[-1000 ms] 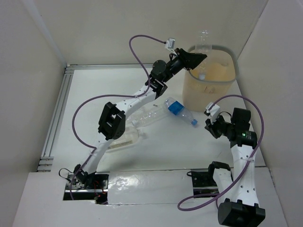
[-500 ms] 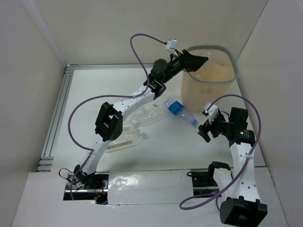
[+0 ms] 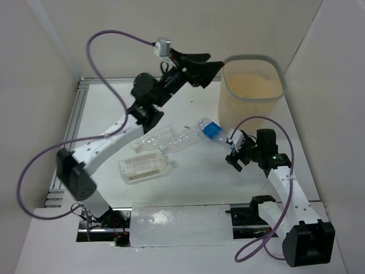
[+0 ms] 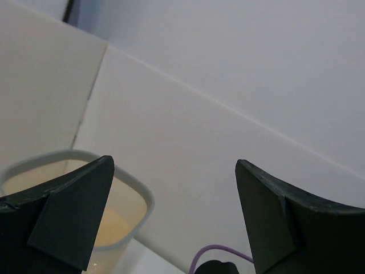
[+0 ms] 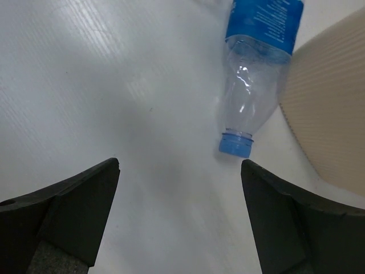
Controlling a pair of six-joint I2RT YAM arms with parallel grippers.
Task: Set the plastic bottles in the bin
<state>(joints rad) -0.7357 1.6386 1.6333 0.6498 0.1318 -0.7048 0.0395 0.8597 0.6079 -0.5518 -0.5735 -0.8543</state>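
Bin (image 3: 251,98): one.
Bottles I can count on the table (image 3: 194,182), all left of the bin: four.
- one blue-labelled bottle (image 3: 212,131), nearest the bin
- one wide squarish bottle (image 3: 142,166), farthest from it
- two plain clear ones between: nearer plain bottle (image 3: 181,138), farther plain bottle (image 3: 149,140)

Inside the bin: cannot count.
My grippers: two, left gripper (image 3: 215,61) and right gripper (image 3: 228,152).
Purple cables (image 3: 108,37): two.

bin (image 3: 245,111) mouth unobstructed | its wall just beside blue-labelled bottle (image 3: 212,131)
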